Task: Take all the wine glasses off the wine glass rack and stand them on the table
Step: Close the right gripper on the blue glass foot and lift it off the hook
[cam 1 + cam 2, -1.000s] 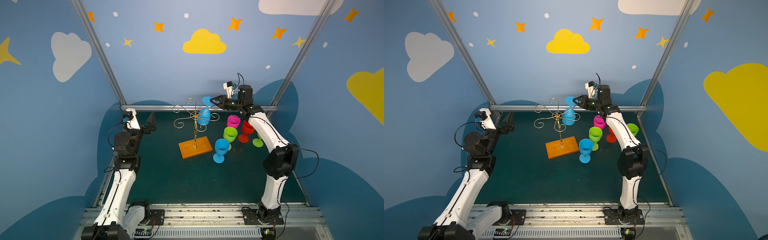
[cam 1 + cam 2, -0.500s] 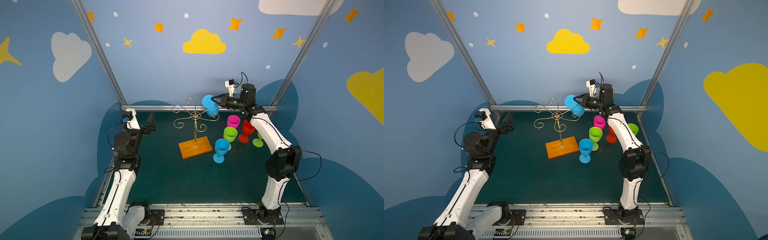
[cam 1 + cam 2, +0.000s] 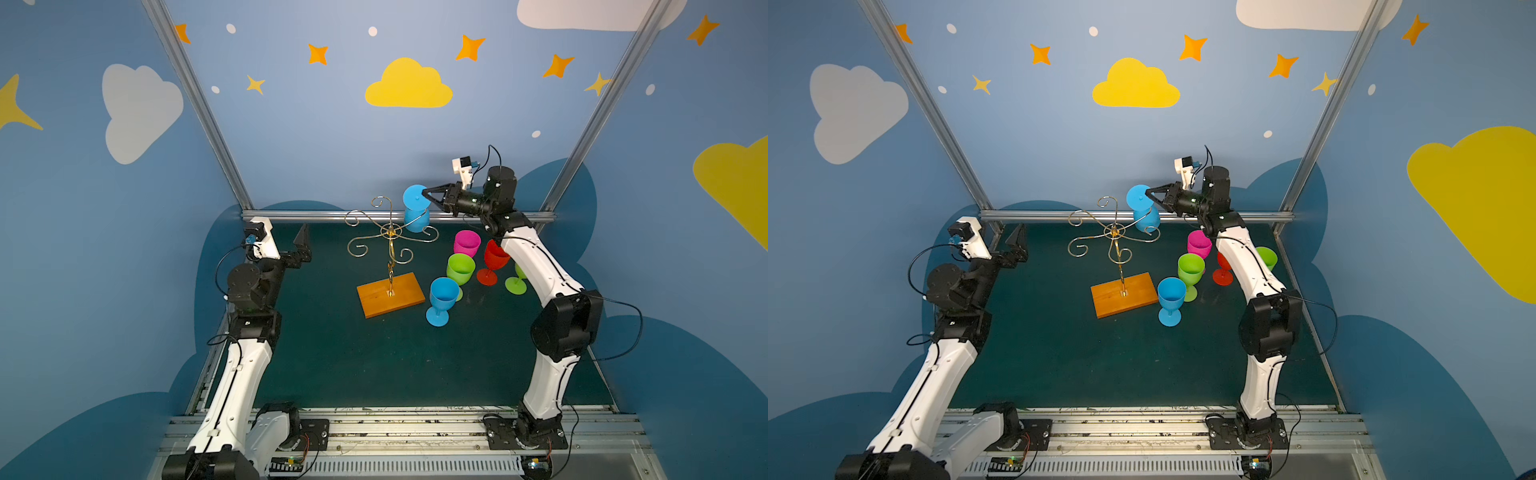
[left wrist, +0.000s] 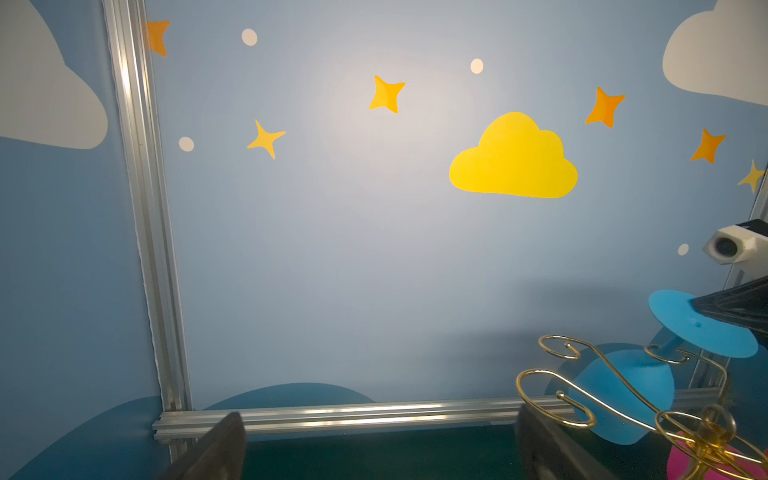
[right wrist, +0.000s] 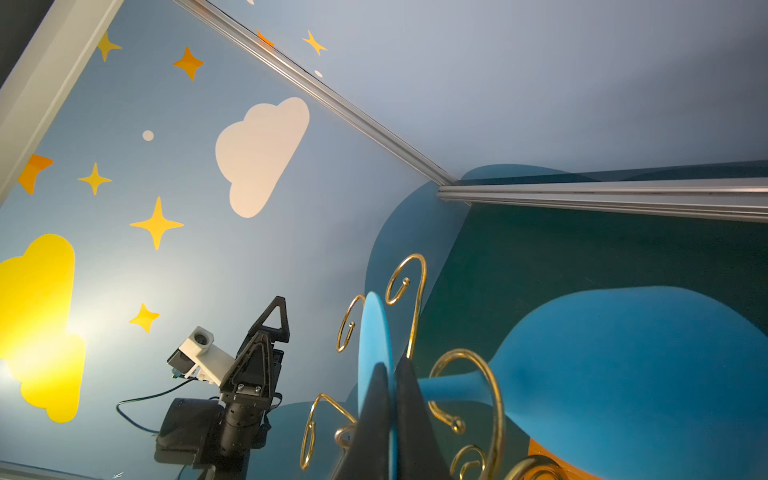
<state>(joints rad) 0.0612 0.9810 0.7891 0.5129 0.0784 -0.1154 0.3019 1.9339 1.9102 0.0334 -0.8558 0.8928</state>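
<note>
Colour rundown: the wine glass rack (image 3: 390,239) was shiny gold wire on an orange-brown wooden base (image 3: 390,296), and the wine glass (image 3: 414,198) was plain sky blue. Over toward the table's (image 3: 353,365) right edge there was a matching blue glass (image 3: 443,296), a lime green glass (image 3: 460,268), a second green glass (image 3: 516,286), a hot pink glass (image 3: 466,243) and a red glass (image 3: 494,257), all solid colours. The table was dark teal. The walls (image 3: 311,137) were light blue, patterned with yellow and white clouds, orange and yellow stars and white dots. The arms (image 3: 540,266) were white with black joints.
</note>
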